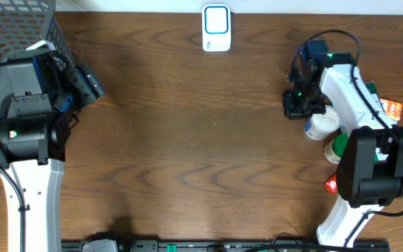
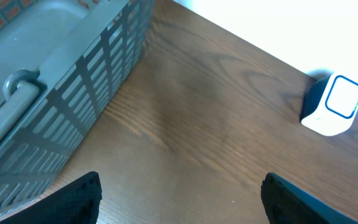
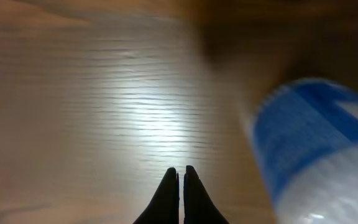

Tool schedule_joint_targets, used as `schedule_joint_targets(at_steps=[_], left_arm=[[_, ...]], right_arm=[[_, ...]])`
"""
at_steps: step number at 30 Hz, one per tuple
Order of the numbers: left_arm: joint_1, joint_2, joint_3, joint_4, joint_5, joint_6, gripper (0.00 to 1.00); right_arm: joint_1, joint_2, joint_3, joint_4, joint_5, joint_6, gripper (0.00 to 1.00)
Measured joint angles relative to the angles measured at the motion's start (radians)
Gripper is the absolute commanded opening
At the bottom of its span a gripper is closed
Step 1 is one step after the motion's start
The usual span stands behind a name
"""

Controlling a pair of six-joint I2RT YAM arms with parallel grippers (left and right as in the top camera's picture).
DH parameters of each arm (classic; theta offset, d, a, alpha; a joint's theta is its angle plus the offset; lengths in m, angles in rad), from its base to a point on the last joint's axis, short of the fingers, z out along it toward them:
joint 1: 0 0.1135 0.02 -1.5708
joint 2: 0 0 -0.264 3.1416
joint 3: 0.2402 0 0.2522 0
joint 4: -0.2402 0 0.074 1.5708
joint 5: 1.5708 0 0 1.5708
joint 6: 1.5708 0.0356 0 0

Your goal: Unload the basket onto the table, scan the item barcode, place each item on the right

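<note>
The white scanner (image 1: 216, 28) with a blue-ringed face stands at the table's far edge; it also shows in the left wrist view (image 2: 332, 106). A white container with a blue label (image 1: 322, 126) lies at the right, just beside my right gripper (image 1: 296, 105). In the right wrist view the container (image 3: 316, 149) is blurred and sits right of the fingers. My right gripper (image 3: 181, 171) is shut with nothing between its fingers, low over bare wood. My left gripper (image 2: 180, 180) is open and empty, near the basket (image 1: 19, 28).
The grey slatted basket (image 2: 55, 93) fills the far left corner. Around the right arm lie a green-and-white item (image 1: 338, 148), an orange packet (image 1: 392, 107) and a red item (image 1: 331, 185).
</note>
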Motion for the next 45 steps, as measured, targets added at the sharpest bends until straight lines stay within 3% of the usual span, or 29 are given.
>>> schedule_joint_targets(at_steps=[5,8,10,11,12,13,14,45], left_arm=[[0.000,0.000,0.000,0.000,0.000,0.000,0.83],[0.000,0.000,0.000,0.000,0.000,0.000,0.83],[0.000,0.000,0.000,0.000,0.000,0.000,0.83],[0.000,0.000,0.000,0.000,0.000,0.000,0.83],[0.000,0.000,0.000,0.000,0.000,0.000,0.83],[0.000,0.000,0.000,0.000,0.000,0.000,0.83],[0.000,0.000,0.000,0.000,0.000,0.000,0.83],[0.000,0.000,0.000,0.000,0.000,0.000,0.83]], right_arm=[[-0.005,0.000,0.003,-0.013,0.092,0.059,0.02],[-0.005,0.000,0.007,0.004,0.022,0.054,0.04],[-0.005,0.000,0.008,0.009,-0.053,0.025,0.11],[-0.004,0.000,0.009,0.009,-0.096,0.005,0.27],[-0.004,0.000,0.009,0.009,-0.132,-0.009,0.50],[-0.004,0.000,0.009,0.009,-0.165,-0.025,0.83],[-0.004,0.000,0.009,0.009,-0.191,-0.037,0.99],[-0.003,0.000,0.009,0.008,-0.294,-0.080,0.99]])
